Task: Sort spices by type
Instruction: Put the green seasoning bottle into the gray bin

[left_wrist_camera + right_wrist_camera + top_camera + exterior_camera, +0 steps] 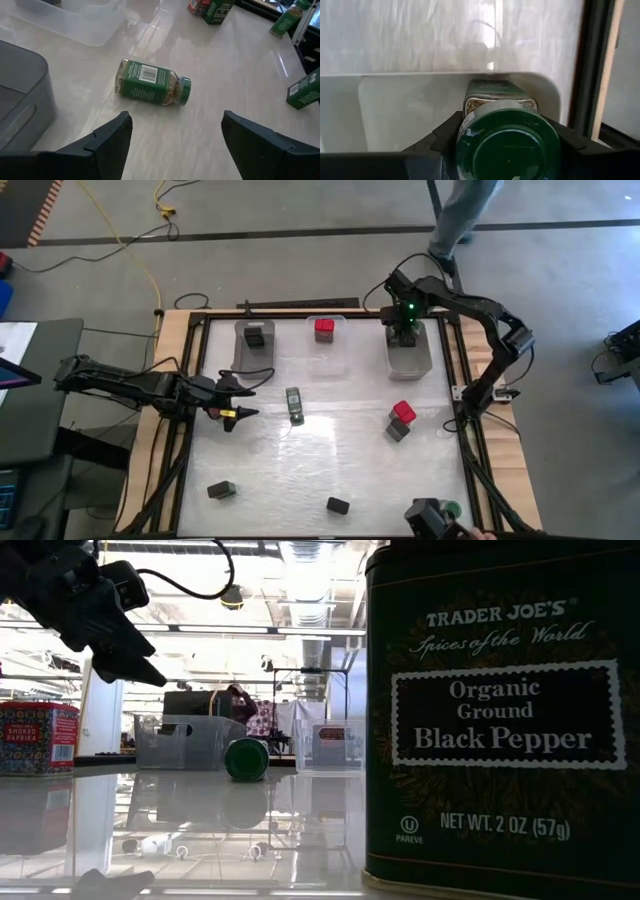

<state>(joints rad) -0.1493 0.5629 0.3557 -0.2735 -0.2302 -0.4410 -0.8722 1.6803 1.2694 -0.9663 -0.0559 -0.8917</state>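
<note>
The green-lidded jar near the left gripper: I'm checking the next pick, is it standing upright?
No: the green-lidded jar lies on its side on the table, ahead of the open left gripper.

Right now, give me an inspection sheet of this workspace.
Surface: pale glossy table inside a dark frame.
Job's things: green-lidded jar lying on its side mid-table; another jar in the right gripper; red box and dark boxes loose; one dark box in the left bin, one red box in the middle bin.
Clutter: nothing seen.
Grippers: left gripper open, facing the lying jar; right gripper shut on its jar over the right bin.
Cables: yellow cable on the floor.
Surroundings: a person's legs beyond the table.
</note>
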